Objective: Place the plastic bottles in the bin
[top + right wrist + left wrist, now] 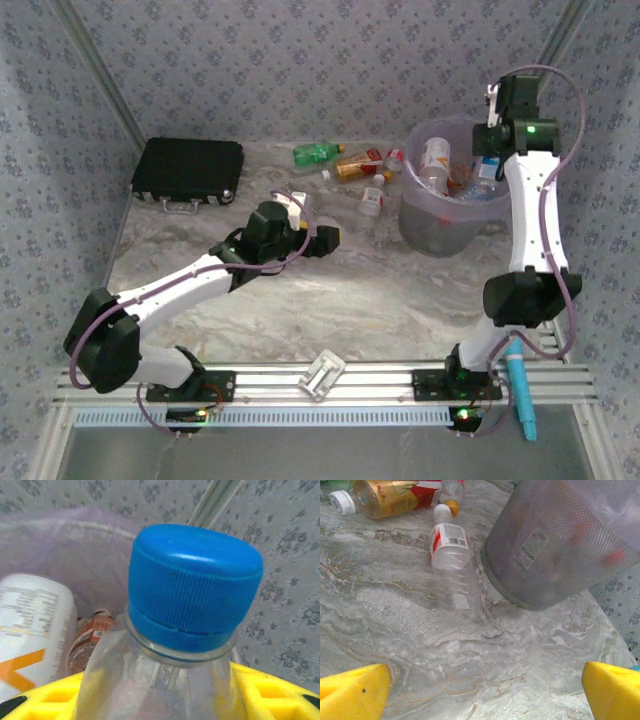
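The worktop is boxed in by patterned walls at the back and on both sides, so the room I have is the bare middle and near strip. A black case fills the far left corner. The bin stands far right, near the right wall, with little space between them.

The left fingers are spread wide and hold nothing, well above open worktop in the middle and facing the bin. Ahead of them a clear bottle lies on its side, white cap pointing away, just beside the bin's foot; I can't tell whether they touch. Farther back lie a gold bottle and a green bottle, both on their sides, with a smaller one between them and the bin.

The right fingers are closed on a blue-capped bottle, gripping its clear shoulder just under the neck, cap up. From overhead, that arm reaches up along the right wall and the bottle hangs over the far right side of the bin's mouth.

Inside the bin, the right wrist camera gives me a white-labelled bottle with an orange mark and a small brown bottle next to it. The overhead view adds more bottles heaped at the bottom, blurred through the wall. The left wrist view adds the fine mesh pattern on the bin's side and the barcode on the clear bottle.
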### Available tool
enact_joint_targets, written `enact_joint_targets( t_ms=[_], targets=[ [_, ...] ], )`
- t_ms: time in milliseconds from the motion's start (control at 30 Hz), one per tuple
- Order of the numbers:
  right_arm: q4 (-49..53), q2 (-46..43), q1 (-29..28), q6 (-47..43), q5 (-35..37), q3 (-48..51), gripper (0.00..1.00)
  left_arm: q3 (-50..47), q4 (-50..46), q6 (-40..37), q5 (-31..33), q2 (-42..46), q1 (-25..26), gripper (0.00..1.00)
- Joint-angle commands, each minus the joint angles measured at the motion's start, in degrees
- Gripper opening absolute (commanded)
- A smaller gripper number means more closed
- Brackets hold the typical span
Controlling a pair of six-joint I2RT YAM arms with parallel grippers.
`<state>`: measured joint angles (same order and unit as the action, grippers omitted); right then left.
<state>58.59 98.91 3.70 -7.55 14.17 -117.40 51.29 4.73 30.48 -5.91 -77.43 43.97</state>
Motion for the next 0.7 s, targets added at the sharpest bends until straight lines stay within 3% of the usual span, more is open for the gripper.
enact_joint_targets(
  t_ms=[0,133,367,667],
  targets=[
    [4.7,4.1,0.2,-3.5,0.3,-0.3,0.38,2.1,-2.6,-0.6,1.6,-0.8,0.4,0.97],
    [10.8,8.7,0.5,-4.6,0.2,-2.3,0.44,6.5,-8.4,-1.2,4.9,-3.6,0.5,0.97],
    [15.6,11.2,1.6,-3.4,-3.2,-2.3,0.61,15.4,-11.5,-3.6,4.5,-13.1,0.4,0.96],
    [14.2,5.3,1.8,-0.2,-5.7,-6.5,0.81,26.3,-11.8,-4.8,3.5,-27.9,0.5,0.95]
  ],
)
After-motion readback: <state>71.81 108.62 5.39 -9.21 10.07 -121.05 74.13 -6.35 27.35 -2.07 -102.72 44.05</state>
